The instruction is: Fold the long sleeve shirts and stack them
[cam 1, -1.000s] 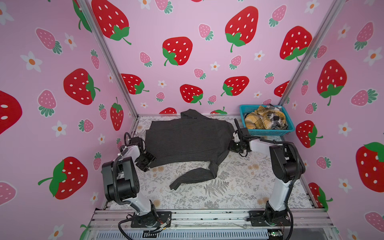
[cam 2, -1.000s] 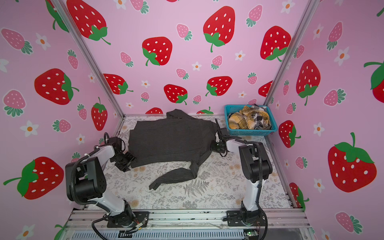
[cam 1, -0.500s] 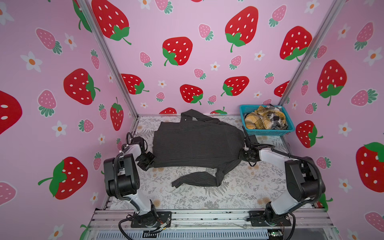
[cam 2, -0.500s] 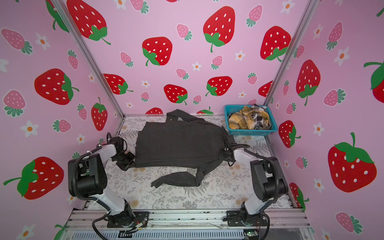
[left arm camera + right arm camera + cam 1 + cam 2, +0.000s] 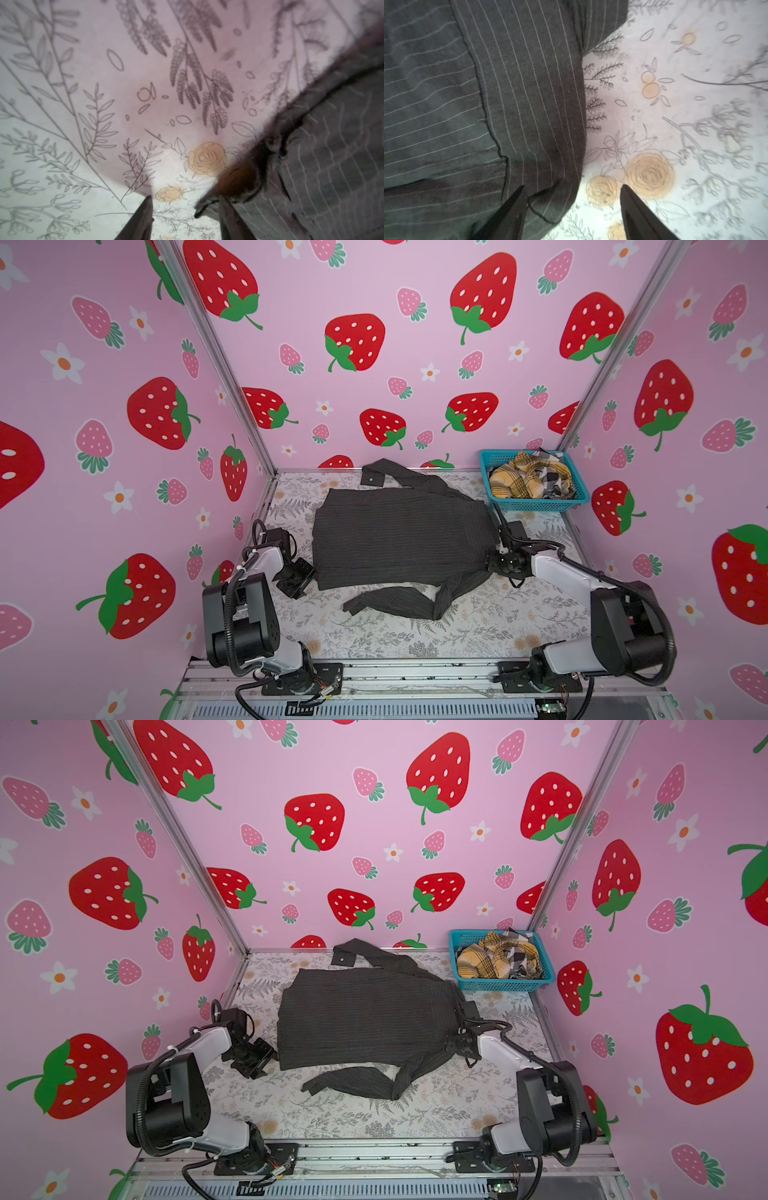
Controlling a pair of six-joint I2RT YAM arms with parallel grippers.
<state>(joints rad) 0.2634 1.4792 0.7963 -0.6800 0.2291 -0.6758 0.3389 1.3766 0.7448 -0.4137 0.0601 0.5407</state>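
Top view — shirt [image 5: 399, 539] axis L–R, hem left

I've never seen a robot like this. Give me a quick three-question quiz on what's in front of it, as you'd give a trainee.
1. True or false: the charcoal shirt lies inside the basket.
2. Where does the basket stand? A) the far right corner of the table; B) the near left corner; C) the centre.
3. Fill in: the jaws of the left gripper and the right gripper both stand ____.

Key: 1 false, it lies spread on the table; 2 A; 3 open.
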